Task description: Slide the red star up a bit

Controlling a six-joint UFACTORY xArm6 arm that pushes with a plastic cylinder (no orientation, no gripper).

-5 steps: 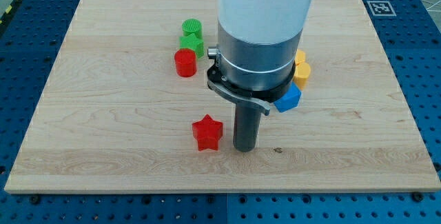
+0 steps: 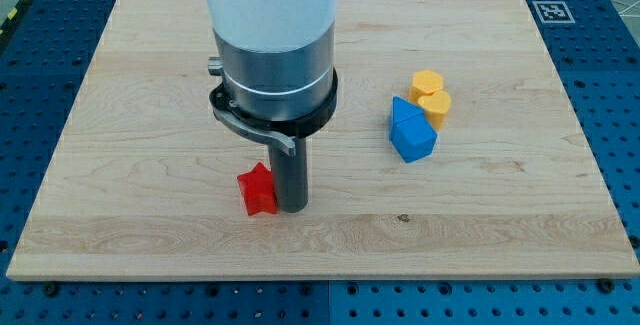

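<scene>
The red star [image 2: 257, 190] lies on the wooden board [image 2: 130, 115], below the board's middle and left of centre. My tip [image 2: 291, 206] stands on the board right against the star's right side, touching it or nearly so. The arm's wide body hides the board above the star.
A blue block [image 2: 411, 132] lies right of centre with two yellow blocks [image 2: 432, 96] just above and right of it. A marker tag [image 2: 550, 11] sits at the board's top right corner. The green and red blocks seen earlier are hidden behind the arm.
My tip has moved to the view's left, and the red star has slid left with it. The arm now covers the green and red blocks and uncovers the blue and yellow ones.
</scene>
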